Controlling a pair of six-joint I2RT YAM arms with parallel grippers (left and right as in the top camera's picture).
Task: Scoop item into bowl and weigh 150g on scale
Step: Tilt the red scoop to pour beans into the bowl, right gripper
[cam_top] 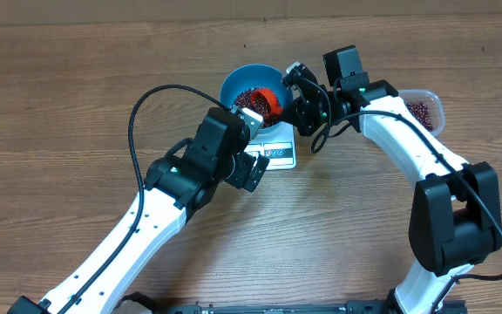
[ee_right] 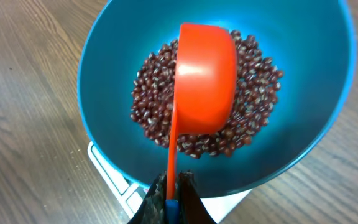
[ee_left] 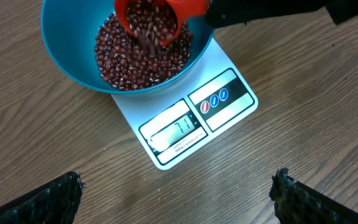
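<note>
Overhead view first: on the left, my left gripper [ee_left: 179,196] hung wide open with nothing in it, just near the scale [ee_left: 166,134]. The scale lay on the table [cam_top: 59,87], near the middle of its far edge. The blue bowl [ee_right: 303,50] sat on top of the scale. A heap of little red beans [ee_right: 253,93] lay in the bottom of the bowl. Over them, the orange scoop [ee_right: 205,81] was tipped, and beans looked to be spilling out. My right gripper [ee_right: 173,199] was squeezed tight on the end of the scoop's thin handle. Farther right sat a clear tub [cam_top: 425,109] with more beans. I think the beans are hard, light and quick to roll, so I could not pinch them. The stiff handle seemed the best place to hold.
</note>
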